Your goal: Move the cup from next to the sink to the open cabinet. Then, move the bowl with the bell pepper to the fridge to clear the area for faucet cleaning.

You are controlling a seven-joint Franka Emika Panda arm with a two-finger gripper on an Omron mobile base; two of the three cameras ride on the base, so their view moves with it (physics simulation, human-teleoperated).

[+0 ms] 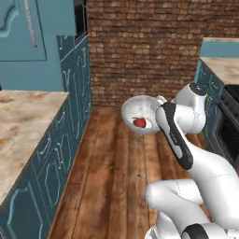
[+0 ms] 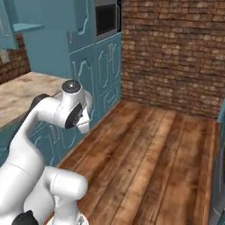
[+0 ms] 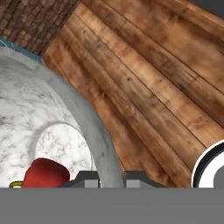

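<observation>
1. Right at the bottom of the hand view, the gripper (image 3: 111,177) has its two dark finger tips (image 3: 87,178) clenched on the rim of the bowl (image 3: 52,118), one tip on each side of the grey wall.
2. Inside the bowl, lower left of that same view, sits the red bell pepper (image 3: 46,174), resting on the marbled white floor of the bowl with a bit of yellow-green stem poking out to its left.
3. Over to the left base view: the white arm (image 1: 186,140) curls up from the lower right, and the bowl (image 1: 135,109) hangs at centre frame, tilted so its opening faces the camera, up in the air above the wooden floor (image 1: 116,186). The bell pepper (image 1: 139,122) shows as a red spot low in the bowl.
4. In the right base view the arm (image 2: 48,118) fills the lower left, its elbow joint turned toward us.
5. Left edge of the left base view: a beige stone counter (image 1: 23,126) over teal base cabinets (image 1: 51,163).
6. Farther back, upper left, a teal wall cabinet (image 1: 23,28) with a silver bar handle.
7. At the far end, the brick wall (image 1: 144,46) closes the scene; the right base view shows a dark built-in oven (image 2: 106,17) at top centre.
</observation>
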